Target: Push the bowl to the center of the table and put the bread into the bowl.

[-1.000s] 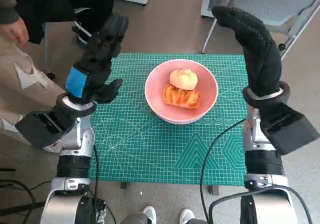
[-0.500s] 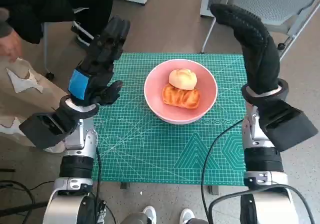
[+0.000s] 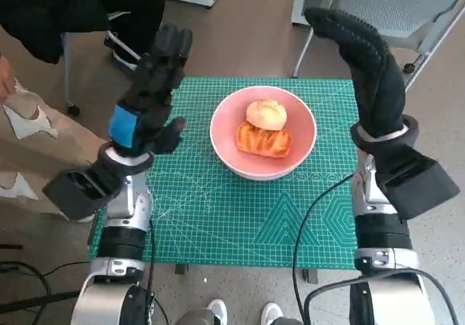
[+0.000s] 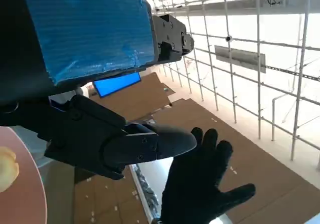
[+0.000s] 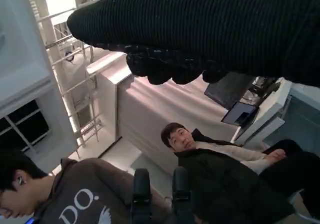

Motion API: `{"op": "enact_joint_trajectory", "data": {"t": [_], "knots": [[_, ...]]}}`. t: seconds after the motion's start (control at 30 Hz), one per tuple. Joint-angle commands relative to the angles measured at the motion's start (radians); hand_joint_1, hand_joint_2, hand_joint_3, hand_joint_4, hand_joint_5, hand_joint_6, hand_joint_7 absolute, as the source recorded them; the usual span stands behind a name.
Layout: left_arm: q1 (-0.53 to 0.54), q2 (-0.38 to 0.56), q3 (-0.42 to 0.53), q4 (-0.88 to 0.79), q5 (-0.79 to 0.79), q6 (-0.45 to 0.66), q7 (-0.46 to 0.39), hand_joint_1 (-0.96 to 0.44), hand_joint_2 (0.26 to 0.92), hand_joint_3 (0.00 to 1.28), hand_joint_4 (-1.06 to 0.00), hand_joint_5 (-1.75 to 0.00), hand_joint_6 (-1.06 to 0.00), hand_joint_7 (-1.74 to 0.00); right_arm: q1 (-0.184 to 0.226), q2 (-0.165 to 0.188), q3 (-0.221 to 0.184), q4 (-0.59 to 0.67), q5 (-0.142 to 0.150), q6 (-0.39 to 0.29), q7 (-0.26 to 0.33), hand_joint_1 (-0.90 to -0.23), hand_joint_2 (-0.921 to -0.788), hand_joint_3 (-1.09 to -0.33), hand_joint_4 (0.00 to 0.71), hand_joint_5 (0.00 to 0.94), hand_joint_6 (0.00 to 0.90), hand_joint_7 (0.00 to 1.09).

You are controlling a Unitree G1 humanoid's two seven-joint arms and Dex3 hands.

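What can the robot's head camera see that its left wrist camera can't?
Only the head view shows the green mat, the whole pink bowl and both breads: the round bun and the brown pastry. Only the left wrist view shows a window grid and a blue screen. Both show the taped left robot hand, the gloved right robot hand and some bowl.

Over the past second the left wrist has drifted toward the pink bowl (image 3: 231,114), its forearm now reaching further over the desk (image 3: 240,216) edge. At the left border, a seated person's hand (image 3: 6,70) has pulled back until only a sliver shows.
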Motion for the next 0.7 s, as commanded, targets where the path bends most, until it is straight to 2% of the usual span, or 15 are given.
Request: {"op": "enact_joint_trajectory", "data": {"t": [0.03, 0.7], "knots": [[-0.046, 0.003, 0.000, 0.030, 0.018, -0.034, 0.008, -0.78, 0.921, 0.52, 0.00, 0.00, -0.11, 0.00, 0.000, -0.004, 0.004, 0.026, -0.011, -0.006, -0.001, -0.710, -0.921, -0.761, 0.207, 0.000, 0.059, 0.45], [-0.127, 0.027, 0.006, 0.145, 0.010, -0.050, -0.043, -0.78, 0.921, 0.50, 0.00, 0.00, -0.11, 0.00, 0.015, -0.010, 0.003, 0.042, -0.002, -0.009, 0.005, -0.708, -0.921, -0.761, 0.192, 0.000, 0.060, 0.45]]}}
